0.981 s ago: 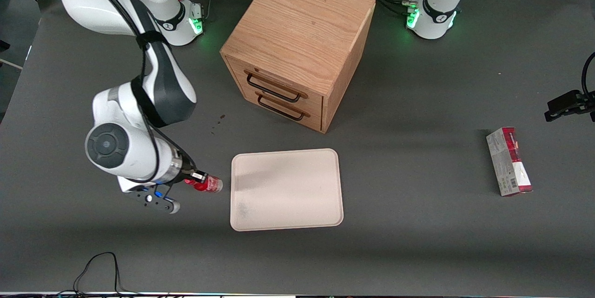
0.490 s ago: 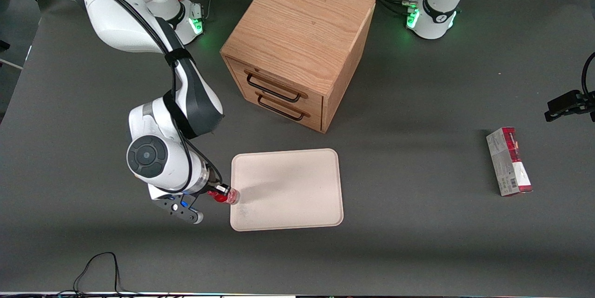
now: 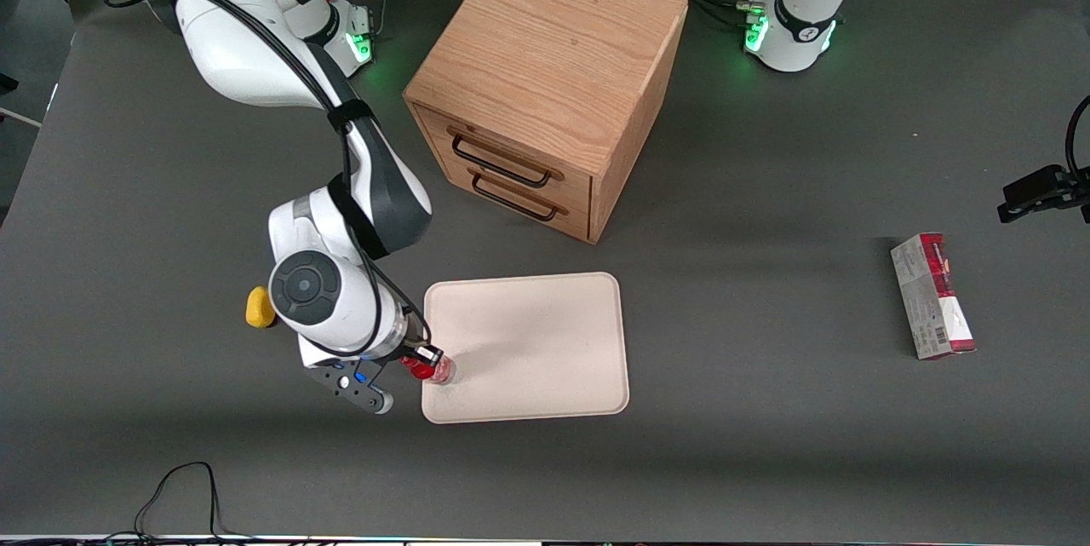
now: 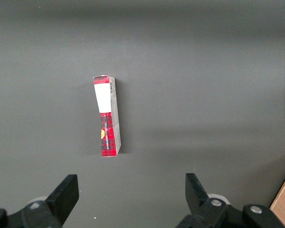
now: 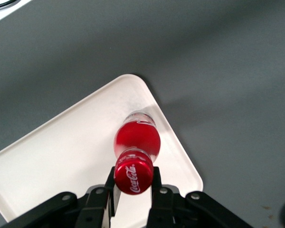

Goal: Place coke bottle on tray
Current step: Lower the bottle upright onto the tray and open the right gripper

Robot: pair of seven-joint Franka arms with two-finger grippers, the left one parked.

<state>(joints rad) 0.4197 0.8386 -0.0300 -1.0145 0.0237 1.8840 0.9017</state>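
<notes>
My right gripper (image 3: pixel 423 361) is shut on the coke bottle (image 3: pixel 436 370), a tiny red bottle with a red cap and clear base. It holds the bottle upright above the tray's corner nearest the front camera at the working arm's end. The tray (image 3: pixel 545 341) is large, flat and cream-beige with rounded corners, and lies in front of the wooden drawer cabinet. In the right wrist view the bottle (image 5: pixel 137 142) hangs from the gripper (image 5: pixel 133 183) by its neck, just inside the tray's (image 5: pixel 61 156) corner. I cannot tell whether its base touches the tray.
A wooden drawer cabinet (image 3: pixel 545 86) with two dark handles stands farther from the front camera than the tray. A yellow oval lump (image 3: pixel 258 307) lies beside my wrist. A red-and-grey carton (image 3: pixel 932 296) lies toward the parked arm's end, also in the left wrist view (image 4: pixel 107 116).
My arm has carried the bottle sideways from the bare table beside the tray to above the tray's near corner. The yellow lump has come into view as the wrist moved off it.
</notes>
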